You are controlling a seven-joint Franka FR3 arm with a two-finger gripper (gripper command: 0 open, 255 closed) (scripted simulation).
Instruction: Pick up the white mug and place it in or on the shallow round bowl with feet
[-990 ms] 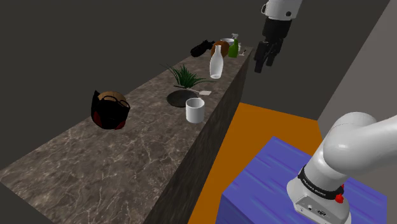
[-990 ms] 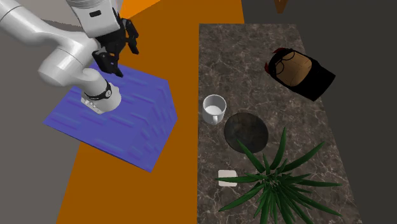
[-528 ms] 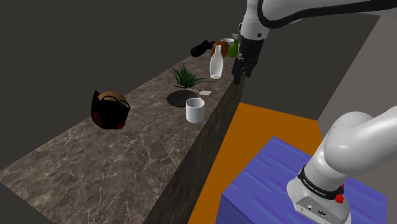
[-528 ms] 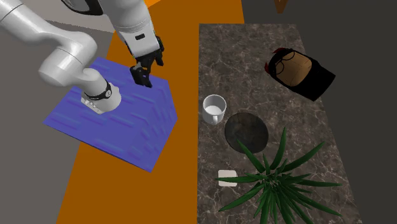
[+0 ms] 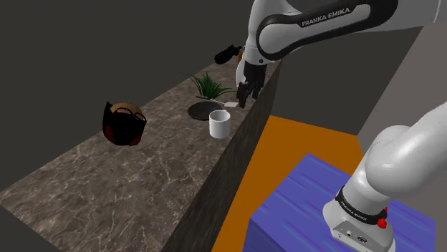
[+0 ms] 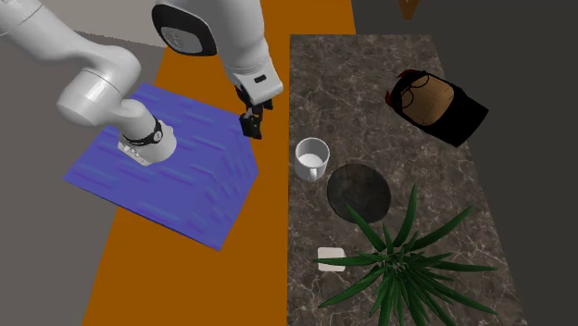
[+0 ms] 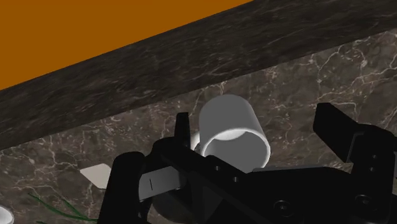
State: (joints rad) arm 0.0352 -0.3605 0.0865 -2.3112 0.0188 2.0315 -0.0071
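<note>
White and upright, the mug (image 6: 312, 159) stands close to the bench (image 6: 389, 83) edge. The dark shallow bowl (image 6: 358, 192) lies just beside it, farther in from that edge. The gripper (image 6: 250, 125) hangs over the orange floor (image 6: 269, 222), to the second exterior view's left of the mug. Its fingers stand wide apart and hold nothing. The wrist view shows the mug ahead between them, untouched, so the coming move probably means reaching across the edge and down.
</note>
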